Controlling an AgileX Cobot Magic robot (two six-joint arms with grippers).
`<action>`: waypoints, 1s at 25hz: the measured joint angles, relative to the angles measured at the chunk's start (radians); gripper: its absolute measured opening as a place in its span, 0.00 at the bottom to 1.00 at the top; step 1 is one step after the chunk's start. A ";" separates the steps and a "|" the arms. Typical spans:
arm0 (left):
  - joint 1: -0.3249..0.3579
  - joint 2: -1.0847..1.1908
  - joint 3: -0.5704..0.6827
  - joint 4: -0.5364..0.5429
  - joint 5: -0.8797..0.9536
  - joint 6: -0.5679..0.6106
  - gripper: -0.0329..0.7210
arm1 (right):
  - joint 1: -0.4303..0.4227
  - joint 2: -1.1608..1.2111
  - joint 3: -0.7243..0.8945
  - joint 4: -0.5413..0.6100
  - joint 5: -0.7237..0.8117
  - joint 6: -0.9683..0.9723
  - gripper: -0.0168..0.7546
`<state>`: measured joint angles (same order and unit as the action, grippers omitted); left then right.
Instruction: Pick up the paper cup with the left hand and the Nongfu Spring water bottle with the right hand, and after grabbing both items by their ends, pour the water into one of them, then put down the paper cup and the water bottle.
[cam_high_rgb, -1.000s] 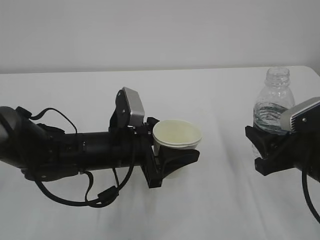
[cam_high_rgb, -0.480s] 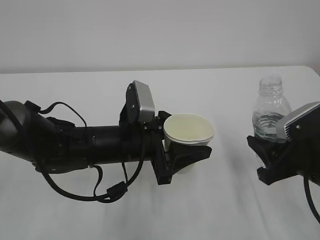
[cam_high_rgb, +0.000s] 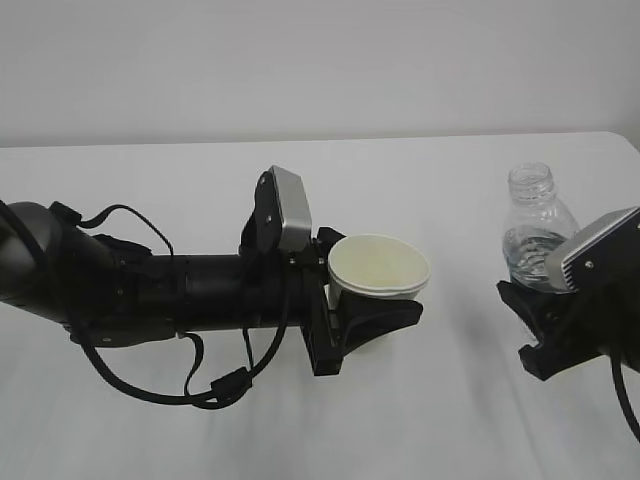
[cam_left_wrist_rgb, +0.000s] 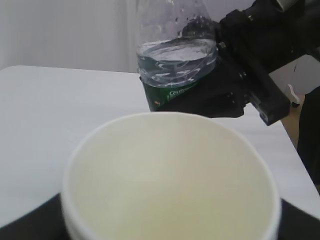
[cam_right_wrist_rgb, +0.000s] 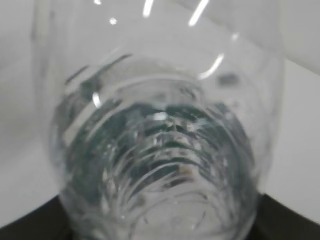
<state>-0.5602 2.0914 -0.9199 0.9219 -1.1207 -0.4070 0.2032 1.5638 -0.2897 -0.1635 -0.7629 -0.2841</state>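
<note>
Soft, even, fairly dim light falls from above; the white table (cam_high_rgb: 150, 420) carries only faint shadows. The exterior view is slightly hazy and grainy. In the left wrist view the near paper cup (cam_left_wrist_rgb: 170, 175) blurs. Small glints streak the bottle (cam_right_wrist_rgb: 160, 150), itself soft-focused.

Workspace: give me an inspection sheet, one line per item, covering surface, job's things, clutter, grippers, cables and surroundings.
Surface: white table, bare where visible.
Paper cup: upright, looks empty, held off the table.
Water bottle: capless, tilted toward the cup, partly filled with water, green label low on the body.
Clutter: nothing seen.
Left gripper: shut on the paper cup's lower part.
Right gripper: shut on the water bottle's lower part.
Cables: black cables loop along and below the left arm; another cable hangs at the right arm.
Surroundings: plain pale wall behind the table.
</note>
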 joint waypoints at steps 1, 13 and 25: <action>0.000 0.000 0.000 0.000 0.000 0.000 0.67 | 0.000 -0.014 -0.002 0.001 0.020 0.000 0.57; -0.027 0.000 0.000 0.002 0.009 -0.002 0.67 | 0.000 -0.163 -0.013 0.001 0.155 0.002 0.57; -0.073 0.000 0.000 -0.010 0.012 -0.002 0.67 | 0.000 -0.165 -0.021 0.001 0.210 -0.205 0.57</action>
<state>-0.6329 2.0914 -0.9199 0.9117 -1.1090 -0.4091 0.2032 1.3988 -0.3104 -0.1622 -0.5525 -0.4892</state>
